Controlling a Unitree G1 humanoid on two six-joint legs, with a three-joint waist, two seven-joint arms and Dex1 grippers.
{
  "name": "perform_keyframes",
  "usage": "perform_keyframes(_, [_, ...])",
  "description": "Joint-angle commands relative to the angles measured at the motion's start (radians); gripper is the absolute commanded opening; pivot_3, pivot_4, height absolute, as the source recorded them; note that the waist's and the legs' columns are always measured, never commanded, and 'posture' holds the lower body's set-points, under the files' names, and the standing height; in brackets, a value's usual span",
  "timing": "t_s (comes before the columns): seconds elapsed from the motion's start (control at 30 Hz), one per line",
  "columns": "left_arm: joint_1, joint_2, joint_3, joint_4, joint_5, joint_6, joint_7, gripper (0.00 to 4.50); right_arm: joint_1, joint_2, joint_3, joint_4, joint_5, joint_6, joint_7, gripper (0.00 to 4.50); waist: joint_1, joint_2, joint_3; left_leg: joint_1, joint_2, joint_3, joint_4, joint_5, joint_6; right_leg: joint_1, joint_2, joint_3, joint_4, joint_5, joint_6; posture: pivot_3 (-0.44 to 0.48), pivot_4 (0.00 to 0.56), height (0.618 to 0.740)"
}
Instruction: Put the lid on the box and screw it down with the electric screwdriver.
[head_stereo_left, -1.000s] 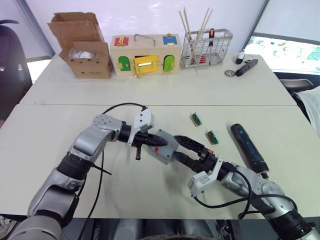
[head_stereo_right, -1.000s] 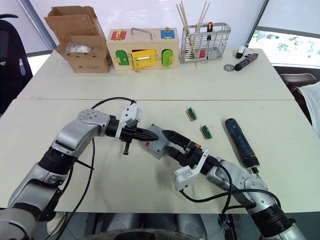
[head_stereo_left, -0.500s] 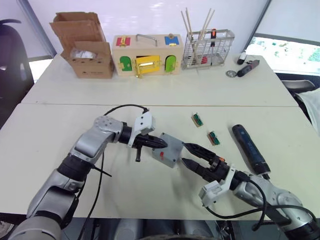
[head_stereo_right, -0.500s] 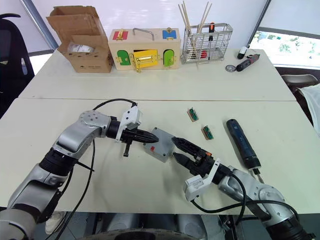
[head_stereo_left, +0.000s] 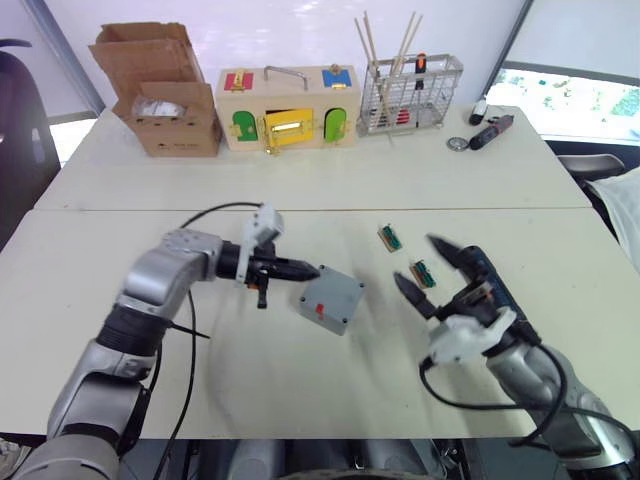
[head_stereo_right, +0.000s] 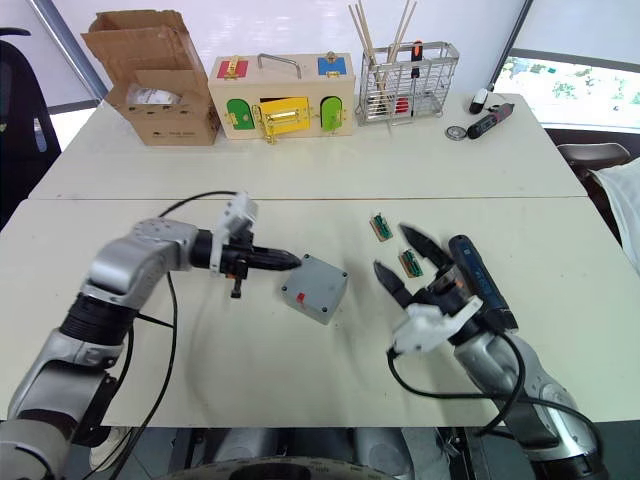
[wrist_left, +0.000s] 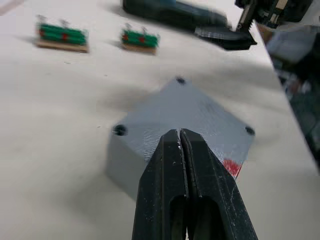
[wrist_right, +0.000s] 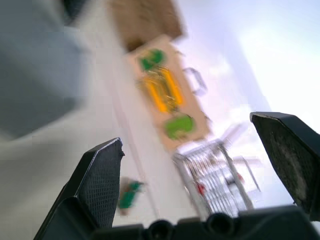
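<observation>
We see the box (head_stereo_left: 331, 299) near the middle of the near table (head_stereo_left: 90, 300), sitting as a diamond with one corner toward 12 o'clock, its red mark on the side facing 7 o'clock; the lid (wrist_left: 187, 112) lies flat on top of it, corner holes showing dark. At its 9 o'clock the left gripper (head_stereo_left: 303, 269) reaches in level with the table, fingers pressed together with nothing between them, tips at the box's upper-left edge; whether they touch we cannot tell. The electric screwdriver (head_stereo_right: 481, 282) lies at the box's 3 o'clock, well apart, its long axis running from about 11 to 5 o'clock, partly behind the right gripper (head_stereo_left: 434, 269), which hovers with its fingers spread wide and empty. Two small green connector pieces (head_stereo_left: 390, 237) (head_stereo_left: 424, 273) lie between box and screwdriver, at the box's 1 and 2 o'clock. On the far table stand a cardboard box (head_stereo_left: 165, 95), a wooden box with coloured doors (head_stereo_left: 290, 108), a wire rack (head_stereo_left: 413, 95) holding sticks, and a smaller black-and-red tool (head_stereo_left: 492, 132). The left wrist view shows the lid's dark corner holes and the closed fingers (wrist_left: 165, 180) over its near corner; the right wrist view shows the spread fingers (wrist_right: 97, 185) against the blurred far table.
</observation>
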Motion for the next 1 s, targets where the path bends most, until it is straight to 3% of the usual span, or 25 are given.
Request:
perform_keyframes(0.03, [-0.045,0.040,0.131,-0.025,-0.075,0.074,0.049,0.00,-0.074,0.071,-0.028,-0.112,0.275,0.218,0.114,4.26,0.001,0.001,0.001,0.000,0.000,0.000,0.000,0.000,0.000,0.000,0.000,0.000,0.000,0.000,0.000,0.000,0.150,0.740])
perform_keyframes(0.2, [0.029,0.086,0.156,-0.016,-0.022,0.042,0.119,0.00,-0.182,0.201,-0.043,-0.217,0.654,0.602,0.200,2.97,0.002,0.004,0.001,0.000,0.000,0.000,-0.003,0.000,0.000,-0.001,-0.001,0.000,-0.001,0.000,0.000,0.000,0.150,0.740])
perform_keyframes(0.3, [0.082,0.085,0.155,-0.020,0.003,0.014,0.162,0.00,-0.179,0.202,-0.050,-0.256,0.775,0.728,0.249,2.06,0.007,0.004,0.002,-0.001,0.000,0.000,-0.004,0.000,0.000,-0.002,-0.002,0.000,-0.002,0.000,0.000,0.000,0.150,0.740])
perform_keyframes(0.43, [0.159,0.083,0.131,-0.048,0.042,-0.036,0.191,0.00,-0.139,0.195,-0.082,-0.280,0.887,0.830,0.277,0.19,0.007,0.004,0.002,-0.002,-0.001,-0.001,-0.004,0.000,0.000,-0.003,-0.003,0.000,-0.003,0.000,0.000,0.000,0.150,0.740])
perform_keyframes(0.47, [0.180,0.086,0.119,-0.061,0.055,-0.054,0.193,0.00,-0.129,0.197,-0.096,-0.284,0.936,0.871,0.281,0.03,0.006,0.004,0.003,-0.002,-0.001,-0.001,-0.004,0.000,0.000,-0.003,-0.003,0.000,-0.003,0.000,0.000,0.000,0.150,0.740])
perform_keyframes(0.67, [0.263,0.045,0.096,-0.087,0.115,-0.115,0.273,0.00,-0.080,0.119,-0.150,-0.311,1.101,1.067,0.315,0.03,0.006,0.005,0.003,-0.001,-0.001,0.000,-0.006,0.000,0.000,-0.003,-0.003,0.000,-0.003,0.000,0.000,0.000,0.150,0.740])
perform_keyframes(1.0, [0.282,-0.023,-0.004,-0.084,0.196,-0.193,0.310,0.00,0.017,-0.056,-0.121,-0.280,1.118,1.179,0.405,0.03,0.006,0.005,0.003,-0.001,-0.001,0.000,-0.008,0.000,0.000,-0.002,-0.004,0.000,-0.005,0.000,0.000,0.000,0.150,0.740])
